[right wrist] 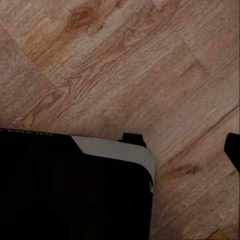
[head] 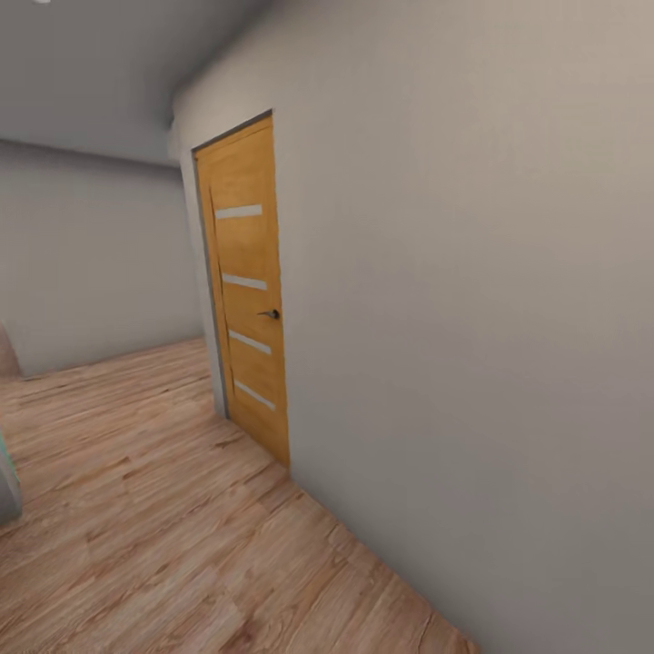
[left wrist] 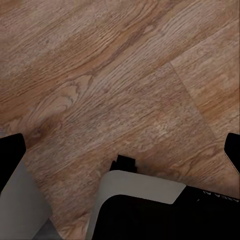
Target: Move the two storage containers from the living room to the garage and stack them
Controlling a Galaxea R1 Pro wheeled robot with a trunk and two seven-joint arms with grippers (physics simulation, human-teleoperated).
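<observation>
The robot is travelling through a hallway: the head view shows an orange-brown door (head: 243, 291) with pale stripes, shut in the grey wall (head: 472, 272) on the right, and light wood-plank flooring (head: 163, 527) running away to the far left. Both wrist views look straight down at those planks past the robot's own dark base (right wrist: 70, 190), probably because the arms hang low for driving. How wide either tool stands I cannot tell, and the storage containers appear nowhere here.
</observation>
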